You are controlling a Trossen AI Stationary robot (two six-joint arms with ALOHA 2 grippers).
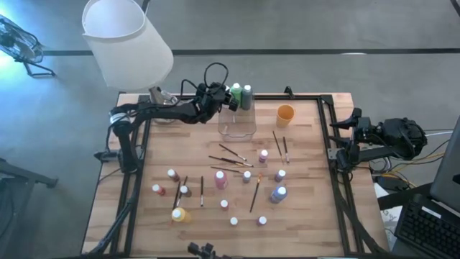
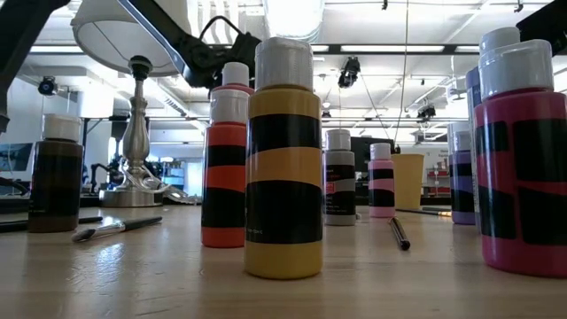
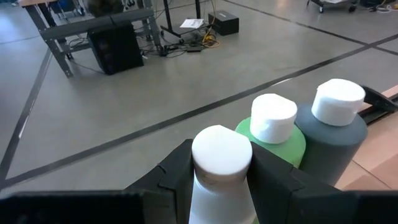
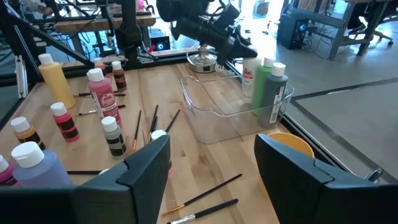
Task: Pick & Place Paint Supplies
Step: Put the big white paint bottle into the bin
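Left gripper (image 1: pixel 224 93): reaches over the clear box (image 1: pixel 237 124) at the table's far edge, its own body hiding most of the white bottle (image 3: pixel 219 171) clamped between its fingers, beside a green bottle (image 3: pixel 272 134) and a dark bottle (image 3: pixel 333 134) standing in the box. Right gripper (image 4: pixel 211 165): parked off the table's right edge, fingers apart, empty. Remaining bottles and brushes (image 1: pixel 231 160) scattered mid-table; orange cup (image 1: pixel 285 114) just right of box. Bare wood along the near-right edge.
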